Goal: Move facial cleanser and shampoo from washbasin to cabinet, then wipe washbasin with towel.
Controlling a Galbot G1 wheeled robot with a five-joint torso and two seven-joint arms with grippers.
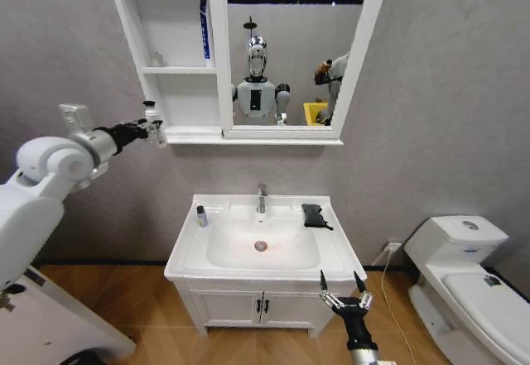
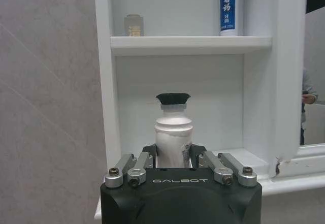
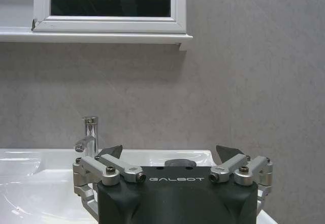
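Observation:
My left gripper [image 1: 156,132] is shut on a white bottle with a black cap [image 1: 151,117], held upright just in front of the cabinet's [image 1: 178,71] lowest compartment. In the left wrist view the bottle [image 2: 173,130] stands between the fingers [image 2: 133,164] before that compartment's opening [image 2: 188,42]. Whether it is the cleanser or the shampoo I cannot tell. A small dark-capped bottle [image 1: 201,215] stands on the washbasin's [image 1: 186,253] back left corner. The black towel [image 1: 313,214] lies on the back right. My right gripper [image 1: 343,280] hangs open, holding nothing, below the basin's front right corner.
A blue tube [image 2: 227,5] and a small jar [image 2: 133,25] sit on the cabinet's middle shelf. The mirror [image 1: 286,50] adjoins the cabinet. A chrome tap [image 1: 262,198] rises behind the bowl. A white toilet [image 1: 468,274] stands at the right; the low vanity [image 1: 261,305] is under the basin.

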